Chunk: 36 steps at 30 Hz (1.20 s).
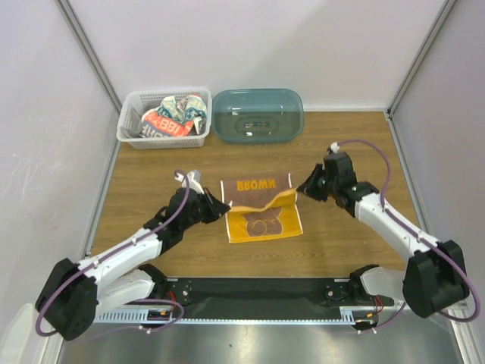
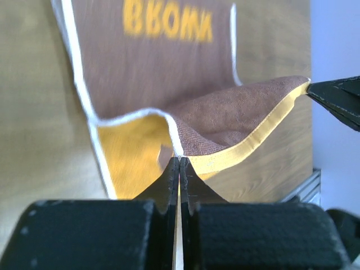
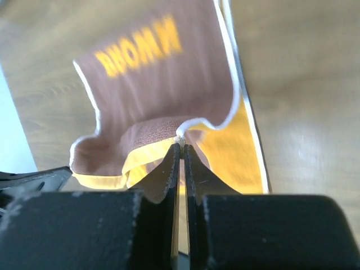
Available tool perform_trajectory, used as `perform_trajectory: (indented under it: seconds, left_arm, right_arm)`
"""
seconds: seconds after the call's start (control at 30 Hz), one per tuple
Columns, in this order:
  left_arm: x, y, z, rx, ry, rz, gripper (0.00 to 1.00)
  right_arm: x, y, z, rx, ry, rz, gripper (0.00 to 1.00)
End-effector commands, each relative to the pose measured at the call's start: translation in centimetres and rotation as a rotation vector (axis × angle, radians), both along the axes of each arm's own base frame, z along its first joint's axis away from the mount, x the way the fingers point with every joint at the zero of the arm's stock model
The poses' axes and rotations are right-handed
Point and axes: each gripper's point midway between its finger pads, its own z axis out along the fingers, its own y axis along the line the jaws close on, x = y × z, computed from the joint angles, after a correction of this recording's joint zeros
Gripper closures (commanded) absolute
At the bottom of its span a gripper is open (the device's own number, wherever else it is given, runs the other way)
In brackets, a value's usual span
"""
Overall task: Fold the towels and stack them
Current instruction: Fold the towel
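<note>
Where corners lift, 2 jaws (closed) pinch brown towel (image 1: 254, 194).

The brown towel (image 1: 256, 199) lies on the bench (image 1: 356, 144) at the centre of the frame. Its brown side carries orange lettering and a pale edge, and the lower part shows an orange underside. The middle rises in a fold, pinched at its left corner by the left pincer (image 2: 179, 160) and at its right corner by the right pincer (image 3: 181, 145). The white towel (image 1: 167, 123), printed with red and blue letters, sits crumpled in the basket (image 1: 163, 142) at upper left, with a greyish cloth (image 1: 189, 105) bunched behind it.
</note>
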Motion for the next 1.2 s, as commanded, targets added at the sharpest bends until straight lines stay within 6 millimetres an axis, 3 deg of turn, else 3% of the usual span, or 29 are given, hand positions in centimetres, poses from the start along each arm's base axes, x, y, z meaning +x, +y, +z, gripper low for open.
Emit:
perform_trajectory:
  seconds: [0.0,0.03,0.1,0.13,0.17,0.2,0.23,0.27,0.33,0.37,0.43,0.47,0.53,0.77,0.97,1.0,1.03,1.1,1.17]
  left_arm:
    - [4.1,-0.3,4.4,-0.039,-0.126,0.029,1.00]
    - [5.1,-0.5,6.2,-0.057,-0.165,0.028,1.00]
    - [7.0,0.2,7.2,-0.046,-0.192,0.057,1.00]
    - [8.3,0.2,9.3,-0.041,-0.242,0.060,1.00]
    - [9.3,0.5,10.1,-0.033,-0.260,0.072,1.00]
    - [10.6,0.5,11.5,-0.020,-0.295,0.076,1.00]
    - [11.3,0.5,12.0,-0.012,-0.307,0.079,1.00]
    - [11.8,0.5,12.5,-0.009,-0.315,0.077,1.00]
    - [13.6,0.5,12.7,0.006,-0.315,0.078,1.00]
    - [14.2,0.7,12.6,0.008,-0.309,0.081,1.00]
    - [15.3,0.7,12.1,0.011,-0.297,0.088,1.00]
    - [15.7,1.0,12.1,0.009,-0.295,0.097,1.00]
    - [16.0,0.8,11.9,0.001,-0.288,0.085,1.00]
    - [14.0,1.0,11.1,0.008,-0.265,0.050,1.00]
    - [9.8,1.1,8.2,0.012,-0.192,0.000,1.00]
    - [9.0,1.2,7.7,0.015,-0.183,-0.003,1.00]
    - [8.5,1.2,7.3,0.013,-0.173,-0.010,1.00]
    - [7.4,1.2,6.2,0.011,-0.149,-0.020,1.00]
    - [6.7,1.2,5.5,0.013,-0.133,-0.027,1.00]
  right_arm:
    - [4.6,0.9,6.0,0.019,-0.181,0.047,1.00]
    - [5.7,0.9,5.8,0.012,-0.175,0.045,1.00]
    - [8.0,1.2,8.5,0.020,-0.238,0.054,1.00]
    - [9.2,1.4,8.5,0.018,-0.242,0.054,1.00]
    - [10.2,1.2,8.8,0.022,-0.248,0.054,1.00]
    - [11.5,1.5,10.9,0.037,-0.292,0.058,1.00]
    - [12.4,1.5,11.5,0.041,-0.309,0.061,1.00]
    - [13.5,1.4,10.5,0.037,-0.285,0.064,1.00]
    - [15.4,1.8,12.1,0.039,-0.322,0.081,1.00]
    - [16.3,2.0,11.3,0.044,-0.302,0.092,1.00]
    - [17.7,2.0,11.8,0.053,-0.316,0.099,1.00]
    - [18.1,2.2,10.9,0.057,-0.293,0.107,1.00]
    - [18.6,2.2,10.7,0.068,-0.289,0.113,1.00]
    - [17.3,1.7,9.9,0.069,-0.263,0.136,1.00]
    - [13.6,0.5,8.0,0.039,-0.201,0.126,1.00]
    - [12.5,0.2,6.4,0.032,-0.161,0.122,1.00]
    - [11.8,-0.1,7.0,0.027,-0.176,0.114,1.00]
    - [10.2,-0.6,5.4,0.019,-0.133,0.101,1.00]
    - [9.0,-1.1,5.6,0.018,-0.133,0.088,1.00]
